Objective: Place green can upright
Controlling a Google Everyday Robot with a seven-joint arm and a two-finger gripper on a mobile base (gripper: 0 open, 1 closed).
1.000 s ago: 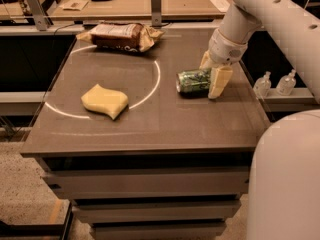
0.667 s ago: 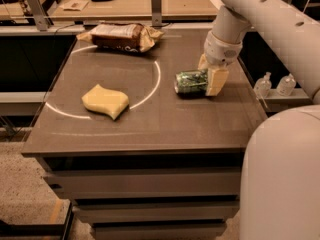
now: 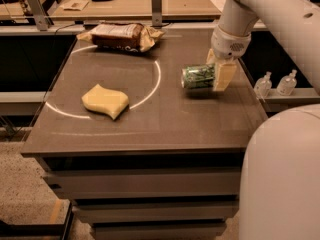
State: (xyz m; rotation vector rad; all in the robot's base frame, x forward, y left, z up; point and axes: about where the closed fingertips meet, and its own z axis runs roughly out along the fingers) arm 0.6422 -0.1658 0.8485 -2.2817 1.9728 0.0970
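green can (image 3: 196, 77) is on its side, long axis running left-right, green body with pale mottled print, its left end face pale silver. it sits at the right part of the table (image 3: 150, 119), looks just clear of the top with a shadow under it. gripper (image 3: 217, 73) is clamped on the can's right end, pale fingers (image 3: 223, 77) front and back of it, arm coming down from upper right. yellow wavy sponge (image 3: 105, 100) well to the left, inside the white arc (image 3: 158, 79). brown snack bag (image 3: 122, 36) at the far edge. two small bottles (image 3: 263, 84) on a shelf right of the table.
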